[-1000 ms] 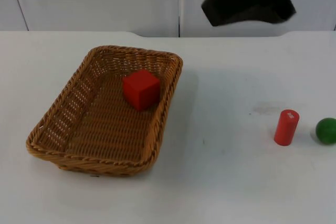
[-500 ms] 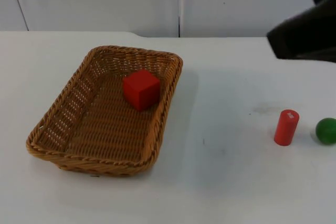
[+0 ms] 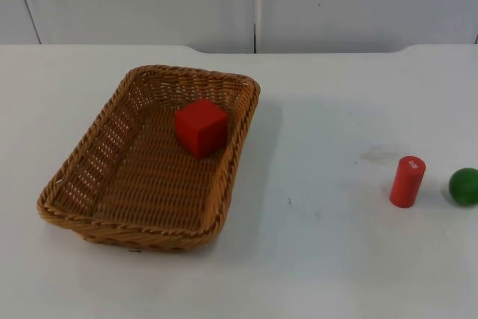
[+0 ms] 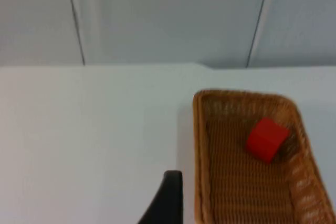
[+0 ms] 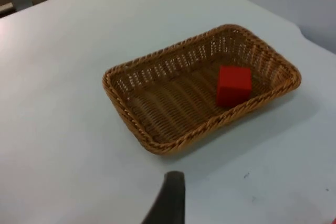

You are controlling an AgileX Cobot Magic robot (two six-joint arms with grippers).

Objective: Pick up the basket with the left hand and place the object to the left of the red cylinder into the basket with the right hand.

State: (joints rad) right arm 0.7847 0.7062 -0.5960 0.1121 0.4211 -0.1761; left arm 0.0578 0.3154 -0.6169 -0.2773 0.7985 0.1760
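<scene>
Basket holding cube on surface; left gripper, right gripper aloft, openness indiscernible.

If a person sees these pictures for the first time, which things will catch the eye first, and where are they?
The eye goes first to the brown wicker basket on the left part of the white table, with a red cube lying inside it near its far right corner. Next come the upright red cylinder and the green ball just to its right, standing apart from each other at the table's right edge.
</scene>
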